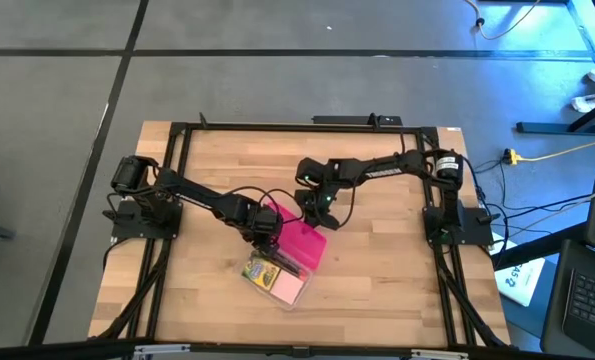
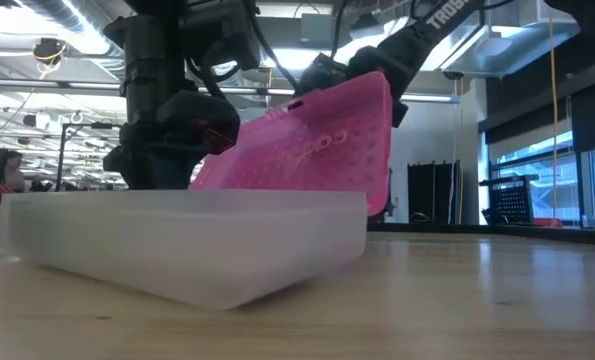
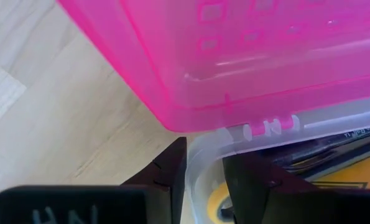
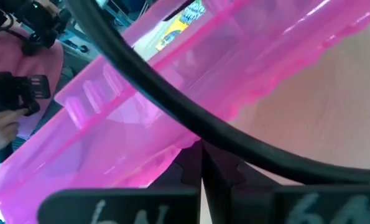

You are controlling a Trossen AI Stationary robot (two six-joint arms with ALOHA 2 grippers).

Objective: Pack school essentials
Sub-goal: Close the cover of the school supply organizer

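Fingers (image 3: 172, 171) of the left gripper (image 1: 267, 226) pinch the wall of the clear box (image 2: 177, 245) at centre frame in the high view. Right gripper (image 1: 323, 213), just right of it, has its 2 fingers closed on the edge of the tilted pink lid (image 1: 303, 243). Inside the box, lower centre, lie the yellow-green crayon box (image 1: 261, 271) and pale pink pad (image 1: 290, 289).

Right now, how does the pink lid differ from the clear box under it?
The pink lid is bright, see-through pink with a dotted pattern; the clear box is colourless and plain. The lid stands tilted up; the box lies flat on the table. The right gripper pinches the lid's edge; the left gripper clamps the box's wall. Both are rectangular plastic.
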